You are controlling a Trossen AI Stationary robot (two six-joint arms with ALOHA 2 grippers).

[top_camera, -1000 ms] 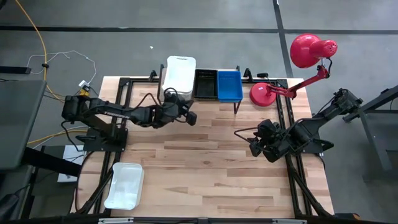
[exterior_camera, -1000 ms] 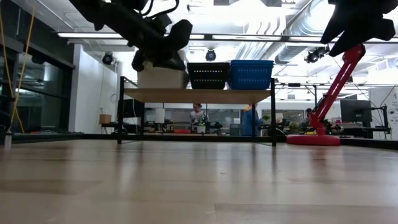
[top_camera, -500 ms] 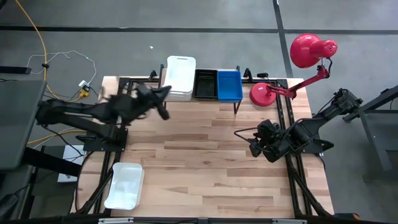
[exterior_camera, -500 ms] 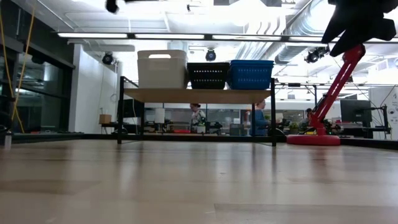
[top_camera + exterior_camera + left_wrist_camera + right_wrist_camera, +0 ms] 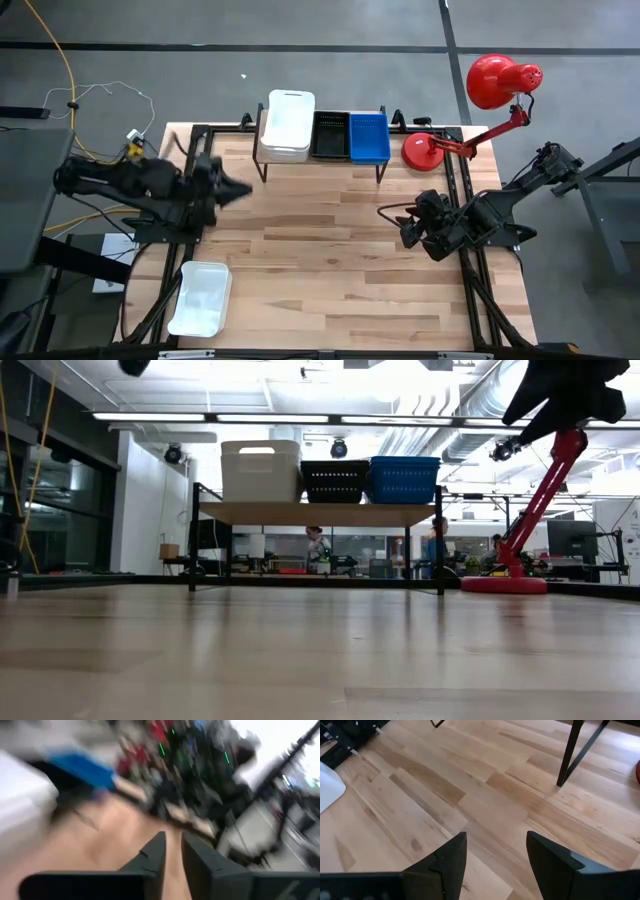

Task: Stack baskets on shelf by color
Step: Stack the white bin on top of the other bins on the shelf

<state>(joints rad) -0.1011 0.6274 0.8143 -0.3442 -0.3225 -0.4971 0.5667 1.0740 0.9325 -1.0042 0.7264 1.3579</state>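
Note:
Three baskets stand in a row on the shelf [image 5: 318, 513] at the table's far edge: white [image 5: 288, 125], black [image 5: 330, 135] and blue [image 5: 369, 137], each resting on its bottom. A second white basket [image 5: 200, 298] lies on the table at the near left corner. My left gripper [image 5: 240, 190] hangs over the table's left part, well clear of the shelf. Its fingers [image 5: 156, 851] stand a narrow gap apart with nothing between them. My right gripper [image 5: 408, 232] waits over the table's right part, open [image 5: 495, 855] and empty.
A red desk lamp [image 5: 500, 80] stands with its base [image 5: 425, 150] at the far right, beside the shelf. The shelf's dark leg [image 5: 570, 752] stands ahead of my right gripper. Bare wooden table [image 5: 330, 260] lies between the two arms. People show in the room behind the shelf.
My left gripper has drawn back from the white basket on the shelf toward the table's left edge, risen, and tipped up to nearly level. The white basket stays on the shelf beside the black one.

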